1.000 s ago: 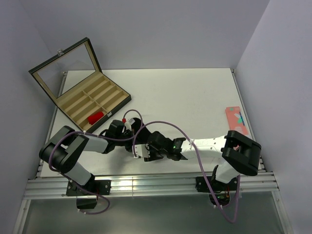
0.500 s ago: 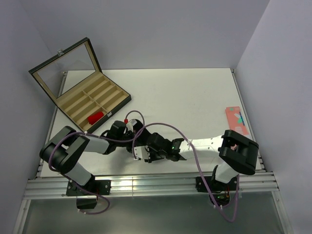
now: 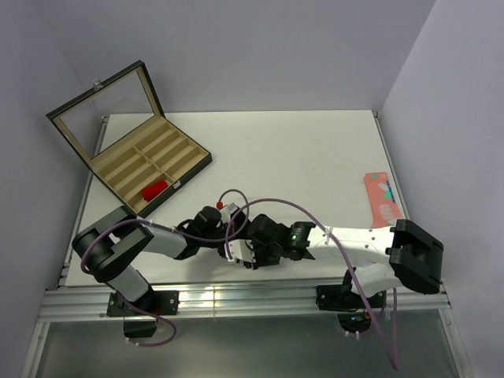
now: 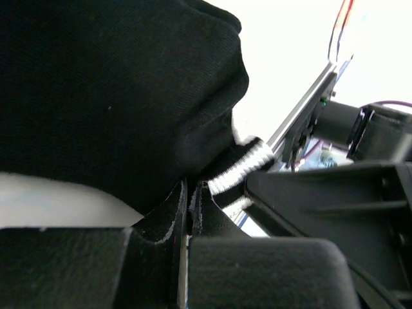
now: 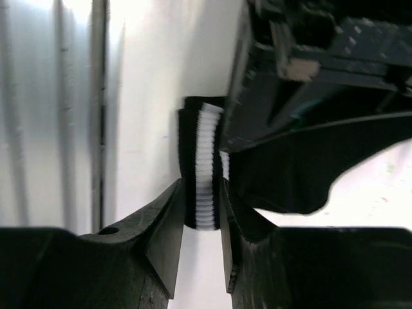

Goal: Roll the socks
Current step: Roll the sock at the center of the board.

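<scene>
The black sock (image 4: 116, 96) fills the left wrist view, bunched, its white-striped cuff (image 4: 241, 168) at the lower right. My left gripper (image 4: 192, 188) is shut, with black fabric pinched at its tips. In the right wrist view the striped cuff (image 5: 205, 174) stands between the fingers of my right gripper (image 5: 201, 188), which are part open around it. From above, the two grippers (image 3: 228, 239) (image 3: 252, 252) meet near the table's front edge and hide the sock. The red sock (image 3: 154, 190) lies rolled in the open box.
An open black compartment box (image 3: 169, 146) with a raised glass lid sits at the back left. A salmon-pink patterned sock (image 3: 381, 197) lies flat at the right edge. The metal rail (image 3: 236, 299) runs along the table's front, close in front of the grippers.
Both grippers have shifted right along the front edge. The right arm has stretched out, its elbow swinging right. The right jaws have narrowed around the striped cuff.
</scene>
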You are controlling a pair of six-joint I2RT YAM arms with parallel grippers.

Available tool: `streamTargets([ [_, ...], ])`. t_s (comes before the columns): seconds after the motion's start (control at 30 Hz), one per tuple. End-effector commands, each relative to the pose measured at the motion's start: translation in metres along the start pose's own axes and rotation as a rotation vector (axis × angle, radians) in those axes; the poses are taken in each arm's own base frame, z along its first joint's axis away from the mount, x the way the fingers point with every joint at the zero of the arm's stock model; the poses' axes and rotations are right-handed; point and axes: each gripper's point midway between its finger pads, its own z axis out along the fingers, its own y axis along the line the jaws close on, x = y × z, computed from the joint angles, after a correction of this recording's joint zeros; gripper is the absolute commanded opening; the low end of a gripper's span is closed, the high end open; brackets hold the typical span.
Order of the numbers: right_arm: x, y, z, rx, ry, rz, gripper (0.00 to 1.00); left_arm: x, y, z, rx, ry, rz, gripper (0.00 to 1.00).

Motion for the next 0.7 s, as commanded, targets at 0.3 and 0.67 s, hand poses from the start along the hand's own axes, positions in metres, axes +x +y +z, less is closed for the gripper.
streamTargets([
  [0.3,0.015,0.013,-0.002,-0.238,0.012,0.166,0.32,-0.039,0.001,0.013,-0.109,-0.277,-0.062,0.00],
  [0.67,0.019,-0.012,-0.006,-0.093,-0.017,0.165,0.47,-0.026,0.017,0.028,-0.162,-0.186,-0.088,0.00],
])
